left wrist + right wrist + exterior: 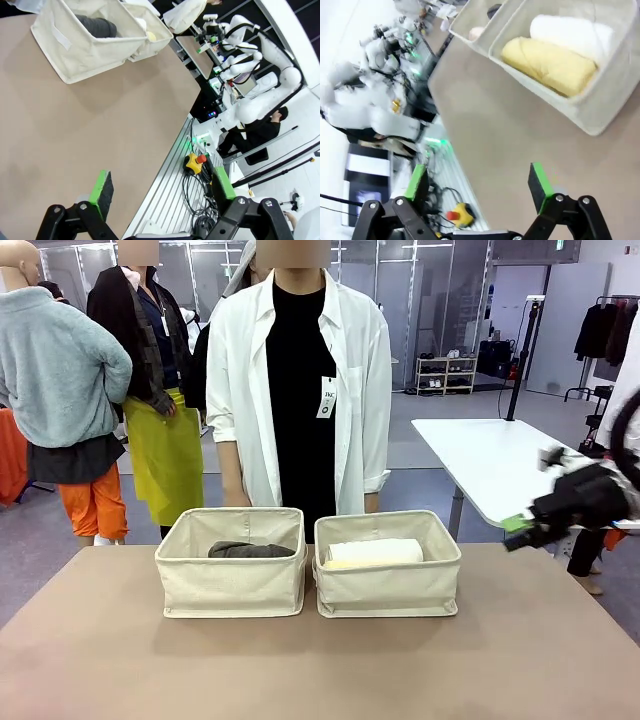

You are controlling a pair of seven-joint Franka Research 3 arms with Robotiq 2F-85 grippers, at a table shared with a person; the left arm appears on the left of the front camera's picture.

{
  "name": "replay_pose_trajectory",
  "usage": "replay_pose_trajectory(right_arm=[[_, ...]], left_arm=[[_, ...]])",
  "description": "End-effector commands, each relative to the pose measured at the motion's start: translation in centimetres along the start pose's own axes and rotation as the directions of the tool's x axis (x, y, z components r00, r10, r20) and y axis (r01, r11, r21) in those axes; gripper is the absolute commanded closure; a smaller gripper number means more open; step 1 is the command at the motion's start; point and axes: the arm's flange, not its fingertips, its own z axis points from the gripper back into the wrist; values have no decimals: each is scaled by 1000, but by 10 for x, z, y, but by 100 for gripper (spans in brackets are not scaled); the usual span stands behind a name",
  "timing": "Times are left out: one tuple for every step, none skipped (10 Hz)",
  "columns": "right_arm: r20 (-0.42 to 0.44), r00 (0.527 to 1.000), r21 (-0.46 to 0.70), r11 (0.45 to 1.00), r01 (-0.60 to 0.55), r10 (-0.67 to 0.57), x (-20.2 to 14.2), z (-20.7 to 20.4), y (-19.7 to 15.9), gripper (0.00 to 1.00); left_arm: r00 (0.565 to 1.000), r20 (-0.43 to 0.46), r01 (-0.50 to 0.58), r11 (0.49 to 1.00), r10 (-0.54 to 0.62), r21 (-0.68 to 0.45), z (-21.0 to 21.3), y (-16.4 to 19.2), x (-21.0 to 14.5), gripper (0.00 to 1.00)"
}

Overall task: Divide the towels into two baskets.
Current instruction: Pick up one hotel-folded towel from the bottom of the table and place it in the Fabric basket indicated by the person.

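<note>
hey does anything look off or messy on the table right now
Nothing stands out. Both baskets sit upright side by side. The dark grey towel lies in the left one; the yellow towel and white towel lie neatly in the right one. Both grippers are open, holding nothing.

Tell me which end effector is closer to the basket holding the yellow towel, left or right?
Right. The right end effector hangs off the table's right edge, beside the basket holding the pale yellow towel. The left end effector sits back over the robot's table edge, with that basket far beyond the other.
</note>
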Motion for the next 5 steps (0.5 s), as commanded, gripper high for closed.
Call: replay_pose_trajectory(right_arm=[[119,986,92,990,110,-120,-32,40,-23,0],[156,973,114,981,154,-171,-54,64,-33,0],[155,961,127,969,212,-230,-70,80,-40,0],[183,949,136,963,234,-257,-81,92,-44,0],[180,936,127,951,283,-302,-88,98,-48,0]], left_arm=[[1000,16,14,1000,-14,-6,0,-5,-3,0],[1000,16,14,1000,-14,-6,0,-5,-3,0],[1000,16,14,1000,-14,-6,0,-5,-3,0],[1000,16,14,1000,-14,-6,0,-5,-3,0],[1000,16,14,1000,-14,-6,0,-5,-3,0]])
